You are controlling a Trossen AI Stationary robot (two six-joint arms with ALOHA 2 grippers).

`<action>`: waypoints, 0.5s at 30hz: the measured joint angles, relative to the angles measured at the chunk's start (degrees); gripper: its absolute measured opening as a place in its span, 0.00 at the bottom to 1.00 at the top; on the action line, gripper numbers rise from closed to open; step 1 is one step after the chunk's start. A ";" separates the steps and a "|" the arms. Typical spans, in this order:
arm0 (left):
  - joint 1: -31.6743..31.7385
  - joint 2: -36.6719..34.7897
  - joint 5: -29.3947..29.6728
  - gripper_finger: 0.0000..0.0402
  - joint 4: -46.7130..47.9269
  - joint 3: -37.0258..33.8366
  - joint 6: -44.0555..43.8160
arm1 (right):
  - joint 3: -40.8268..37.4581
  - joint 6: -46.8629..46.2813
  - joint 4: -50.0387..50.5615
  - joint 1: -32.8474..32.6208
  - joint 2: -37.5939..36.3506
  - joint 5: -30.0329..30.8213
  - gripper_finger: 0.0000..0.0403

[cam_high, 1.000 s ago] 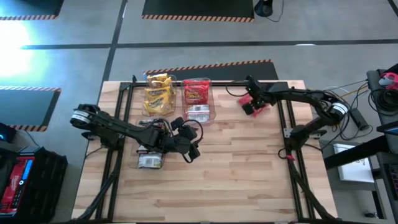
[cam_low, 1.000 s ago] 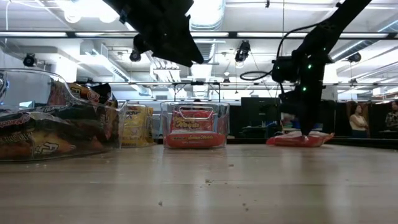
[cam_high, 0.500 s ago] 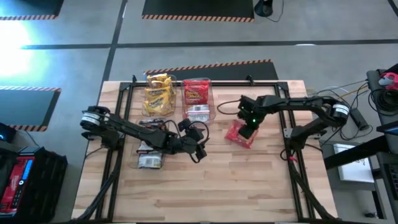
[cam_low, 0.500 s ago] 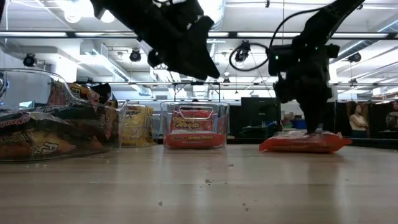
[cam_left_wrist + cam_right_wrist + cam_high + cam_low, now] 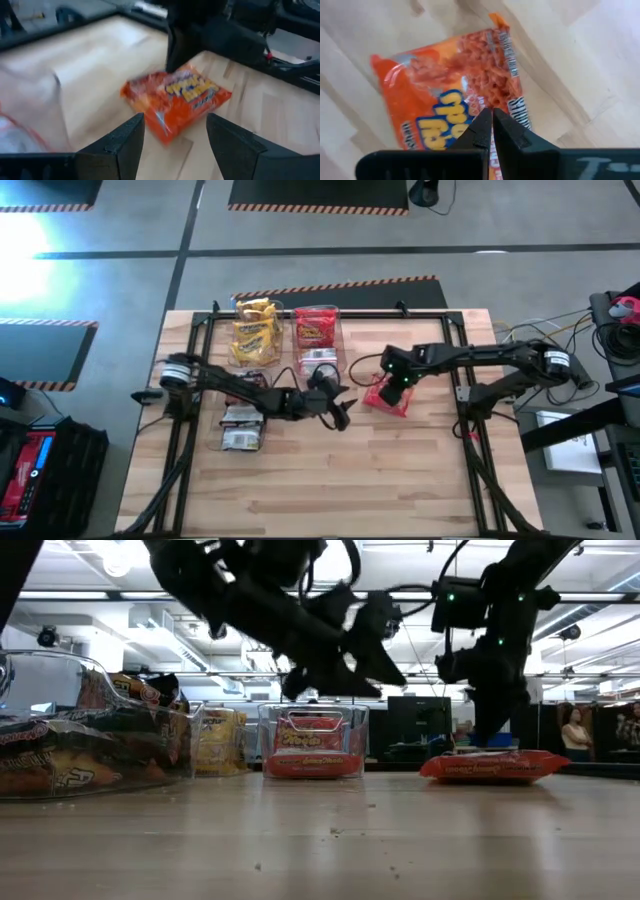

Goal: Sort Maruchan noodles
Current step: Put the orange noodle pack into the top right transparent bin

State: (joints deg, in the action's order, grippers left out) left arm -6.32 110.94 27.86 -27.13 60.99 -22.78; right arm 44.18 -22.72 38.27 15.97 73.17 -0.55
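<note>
My right gripper (image 5: 399, 379) holds the red-orange noodle packet (image 5: 386, 396), fingers together, pinching it.
Packet hangs just over the table (image 5: 400, 470) right of centre, long axis diagonal in the high view. Blue-and-yellow label lettering is there, not readable. My closed fingertips (image 5: 492, 125) sit directly over its middle, touching it in the low view. My left gripper (image 5: 338, 408) is just left of it, fingers (image 5: 122, 145) spread, pointing at it. Other packets (image 5: 255, 330) sit in clear bins (image 5: 341, 330) at the back left.
</note>
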 joint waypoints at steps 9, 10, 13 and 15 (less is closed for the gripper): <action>-1.15 5.53 -0.44 0.49 -0.71 -0.04 -16.16 | 0.28 0.17 -0.55 -1.12 5.59 -0.16 0.02; -1.12 5.61 -1.06 0.49 -0.71 -0.04 -17.17 | 0.29 0.17 -0.68 -1.69 5.94 -0.65 0.02; -1.08 5.61 -6.09 0.49 -0.90 -0.04 -18.70 | 0.28 0.20 -0.71 -3.81 6.17 -1.21 0.02; -1.04 5.61 -9.56 0.49 -0.67 -0.04 -18.81 | 0.24 0.20 -0.73 -5.38 5.96 -1.29 0.02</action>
State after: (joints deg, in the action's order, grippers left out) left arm -7.35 116.55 18.30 -27.80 60.95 -41.59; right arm 44.42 -22.52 37.54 10.59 79.14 -1.85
